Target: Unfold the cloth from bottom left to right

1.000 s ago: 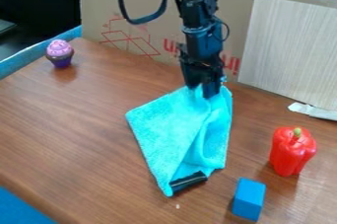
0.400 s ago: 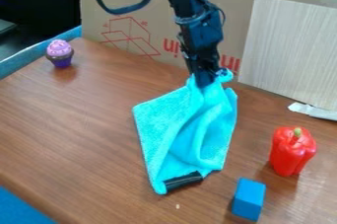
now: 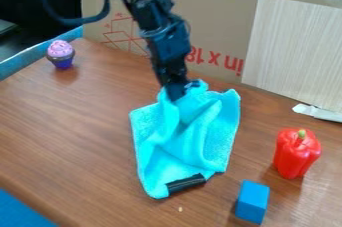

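At the top edge of the cloth, left of its upper right corner, is my gripper point(image 3: 176, 91), pointing down and shut on a pinch of the fabric. The bright turquoise cloth point(image 3: 190, 138) lies rumpled at the middle of the table, with raised folds running down from the grip. A black strip point(image 3: 186, 184) lies at its bottom edge. Part of the cloth bunches up around my fingertips and hides them.
A red pepper point(image 3: 296, 153) stands to the right of the cloth, and a blue block point(image 3: 252, 201) sits at the lower right. The toy cupcake point(image 3: 61, 54) is at the far left. Cardboard point(image 3: 220, 21) stands along the table's back edge.
My gripper first rose slightly, then shifted left and down with the held cloth. The cloth's upper part has moved left with it, and the right upper corner now shows apart from the grip.
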Motion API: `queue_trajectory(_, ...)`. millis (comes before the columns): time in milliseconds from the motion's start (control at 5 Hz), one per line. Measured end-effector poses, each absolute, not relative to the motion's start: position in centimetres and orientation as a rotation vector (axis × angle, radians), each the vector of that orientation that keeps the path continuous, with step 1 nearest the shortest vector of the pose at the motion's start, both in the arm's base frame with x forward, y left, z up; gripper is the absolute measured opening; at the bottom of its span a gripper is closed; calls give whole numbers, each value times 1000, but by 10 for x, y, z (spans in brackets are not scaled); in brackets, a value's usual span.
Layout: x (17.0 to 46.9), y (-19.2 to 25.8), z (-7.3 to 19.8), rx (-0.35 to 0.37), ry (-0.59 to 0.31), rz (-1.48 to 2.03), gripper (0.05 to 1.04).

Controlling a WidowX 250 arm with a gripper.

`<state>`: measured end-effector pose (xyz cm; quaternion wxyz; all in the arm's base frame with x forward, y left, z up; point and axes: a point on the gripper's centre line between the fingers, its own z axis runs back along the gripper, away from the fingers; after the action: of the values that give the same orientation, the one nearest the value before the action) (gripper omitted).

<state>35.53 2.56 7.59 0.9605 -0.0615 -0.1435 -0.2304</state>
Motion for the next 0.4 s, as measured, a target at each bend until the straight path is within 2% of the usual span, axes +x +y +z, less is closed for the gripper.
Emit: queue_trajectory(400, 312, 58, 64, -144, -260, -446, 82)
